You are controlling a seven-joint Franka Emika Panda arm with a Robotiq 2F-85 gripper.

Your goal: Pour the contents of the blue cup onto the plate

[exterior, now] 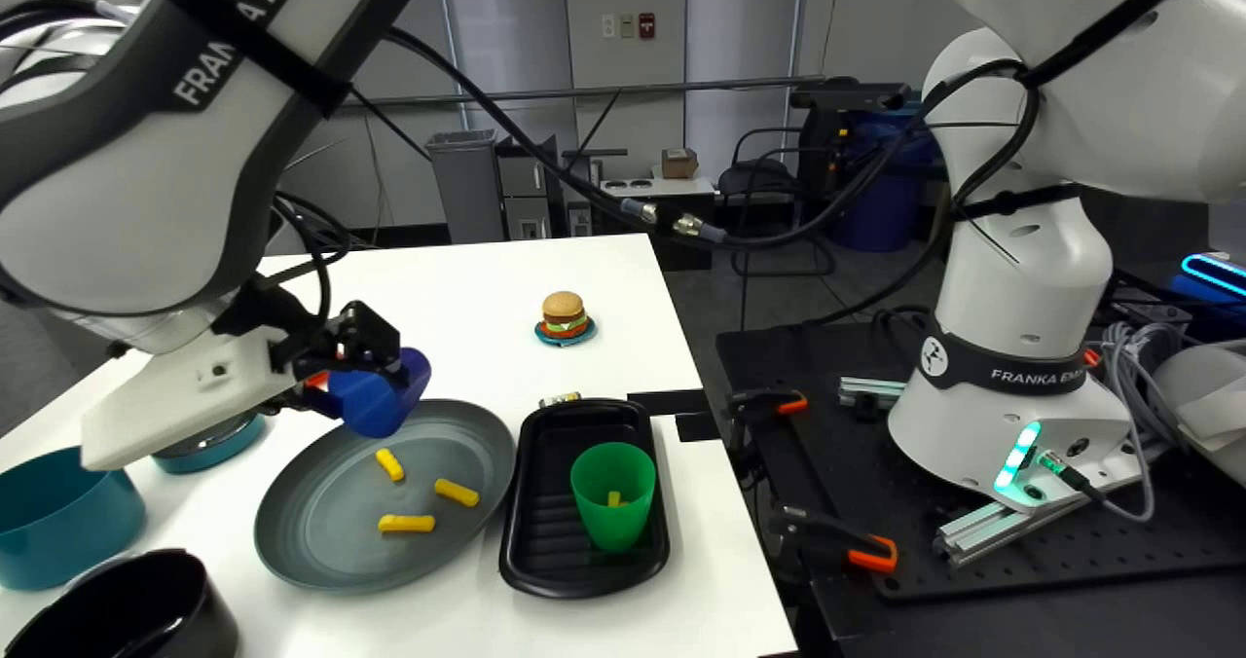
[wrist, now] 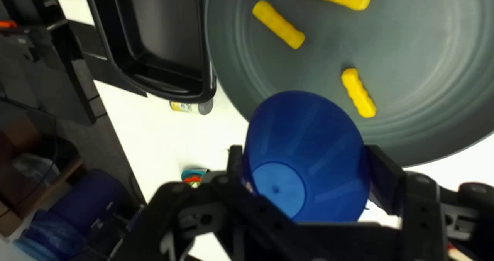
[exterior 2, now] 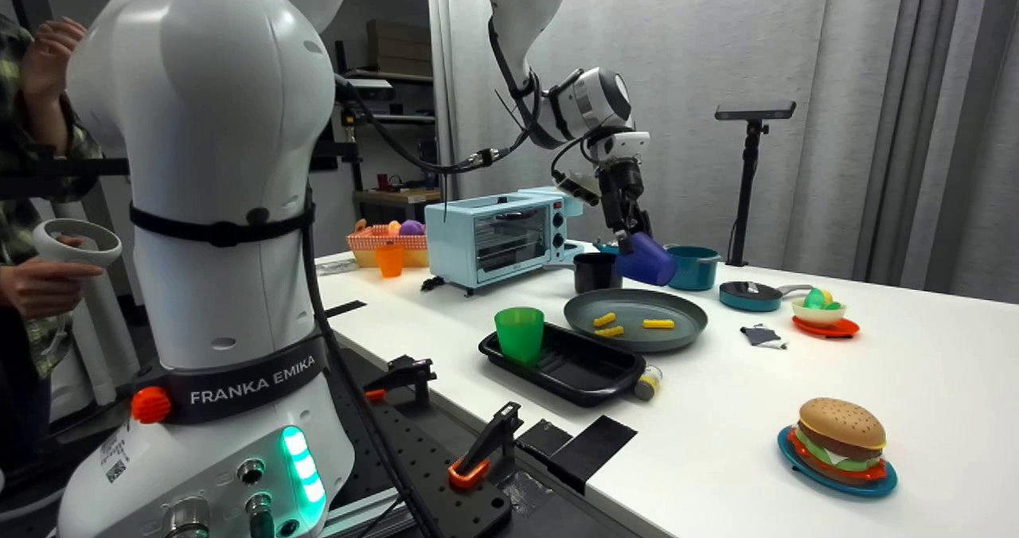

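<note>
The blue cup (exterior: pixel 380 400) is held tilted on its side above the plate's edge. It also shows in an exterior view (exterior 2: pixel 646 261) and in the wrist view (wrist: pixel 308 129), where its round base is visible. My gripper (exterior: pixel 375 371) is shut on the cup, with a finger on each side in the wrist view (wrist: pixel 305 153). I cannot tell whether anything is inside the cup. The grey-green plate (exterior: pixel 331 522) lies flat below, also in the wrist view (wrist: pixel 405 52). Three yellow pieces (exterior: pixel 406 523) lie apart on the plate, also in the wrist view (wrist: pixel 278 24).
A black tray (exterior: pixel 584 561) adjoins the plate and holds a green cup (exterior: pixel 612 517) with something yellow inside. A teal pot (exterior: pixel 58 522) and a black pot (exterior: pixel 127 609) stand nearby. A toy burger (exterior: pixel 565 315) and a light blue oven (exterior 2: pixel 509 239) are on the table.
</note>
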